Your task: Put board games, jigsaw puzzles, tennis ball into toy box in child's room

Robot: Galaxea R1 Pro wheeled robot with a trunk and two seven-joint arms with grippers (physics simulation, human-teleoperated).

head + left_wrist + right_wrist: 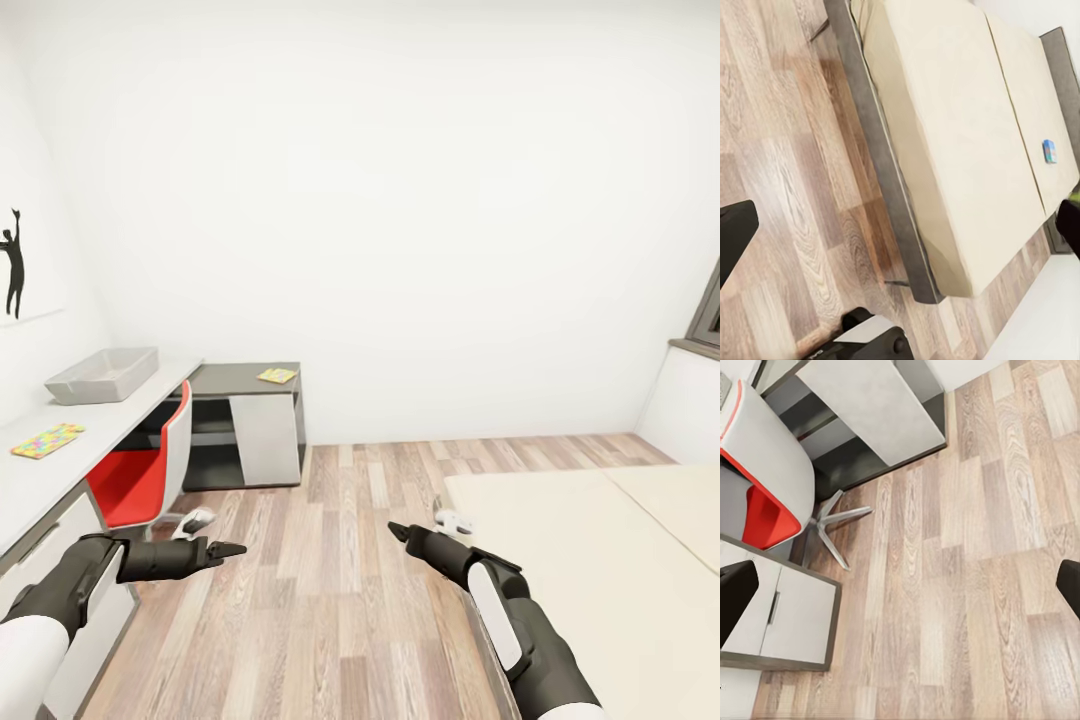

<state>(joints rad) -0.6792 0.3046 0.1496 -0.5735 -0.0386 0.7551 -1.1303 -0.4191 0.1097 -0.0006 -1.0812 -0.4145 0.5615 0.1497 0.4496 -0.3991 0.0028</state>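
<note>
The grey toy box (100, 375) stands on the white table (30, 475) at the left wall. A jigsaw puzzle (47, 440) lies flat on the table in front of it, and a second one (277, 376) lies on the lower dark grey unit. The bed (600, 570) is at the right. A small blue board game (1049, 151) lies far along its mattress (960, 135). My left gripper (228, 549) (900, 225) and right gripper (398, 530) (900, 589) hang open and empty over the floor. The tennis ball is out of view.
A red and grey swivel chair (140, 470) (765, 487) is tucked at the table, close to my left arm. Wood-plank floor (340, 560) runs between table and bed. A dark window frame (708, 320) is at the far right.
</note>
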